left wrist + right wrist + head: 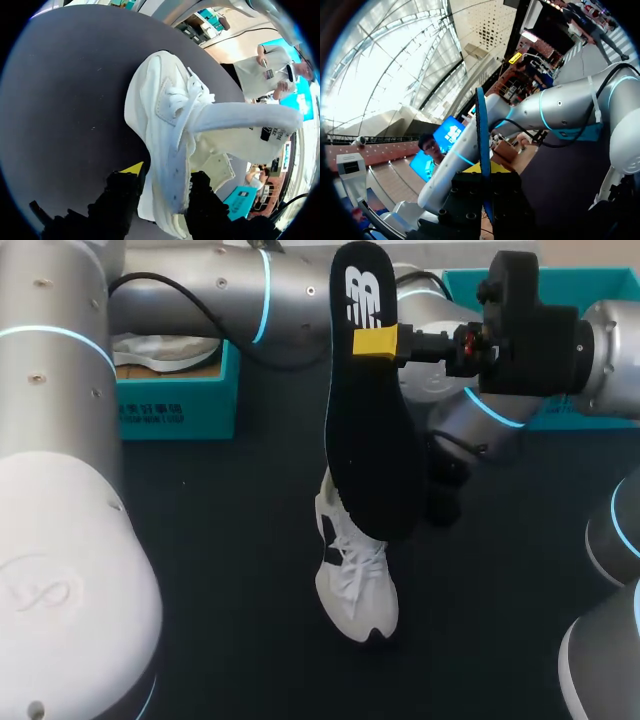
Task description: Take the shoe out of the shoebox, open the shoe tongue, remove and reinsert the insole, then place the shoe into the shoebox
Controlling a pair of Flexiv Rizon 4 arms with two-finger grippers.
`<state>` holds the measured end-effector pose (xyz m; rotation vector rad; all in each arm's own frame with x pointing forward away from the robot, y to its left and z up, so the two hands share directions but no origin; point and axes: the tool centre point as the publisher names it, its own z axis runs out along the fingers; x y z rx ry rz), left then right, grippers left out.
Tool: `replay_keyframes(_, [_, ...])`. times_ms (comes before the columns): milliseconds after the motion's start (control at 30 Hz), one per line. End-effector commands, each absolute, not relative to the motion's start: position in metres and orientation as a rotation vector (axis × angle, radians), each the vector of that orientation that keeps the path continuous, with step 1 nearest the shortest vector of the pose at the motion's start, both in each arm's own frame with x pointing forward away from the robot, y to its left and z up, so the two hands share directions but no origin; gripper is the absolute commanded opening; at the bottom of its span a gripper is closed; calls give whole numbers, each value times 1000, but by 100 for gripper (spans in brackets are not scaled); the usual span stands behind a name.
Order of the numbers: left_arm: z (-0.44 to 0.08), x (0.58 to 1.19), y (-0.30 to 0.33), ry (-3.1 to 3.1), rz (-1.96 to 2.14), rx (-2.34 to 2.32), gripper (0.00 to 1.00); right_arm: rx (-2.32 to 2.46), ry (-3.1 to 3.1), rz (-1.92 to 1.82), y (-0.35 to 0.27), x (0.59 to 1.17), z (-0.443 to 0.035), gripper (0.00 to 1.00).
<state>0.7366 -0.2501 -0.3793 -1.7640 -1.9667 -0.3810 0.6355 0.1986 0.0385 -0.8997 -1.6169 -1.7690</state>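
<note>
The right gripper [378, 341] is pinched shut on the upper end of the black insole [368, 430], which hangs below it, long axis near vertical, its lower end in the air well above the white shoe [356, 580], whose side wall the left gripper [162, 192] is letting go of.

The right claw [378, 342] pinches the black insole [370, 430] upright above the white shoe [355, 585], which lies on the dark tabletop [230, 590]. A teal shoebox [175, 405] sits beyond the shoe's left.
</note>
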Motion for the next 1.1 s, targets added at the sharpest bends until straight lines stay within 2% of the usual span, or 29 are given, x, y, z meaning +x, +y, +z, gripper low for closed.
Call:
replay_keyframes(33, [-342,743,-232,-2040,-323,-1820,100,-902,-1616,-1769,202,636,38,0])
replay_keyframes(500, [-275,771,-221,-2408,-224,-2060,100,-902,-1616,-1769,202,636,38,0])
replay_keyframes(1100, [-280,778,-218,-2423,-202,-2038,100,-902,-1616,-1769,202,636,38,0])
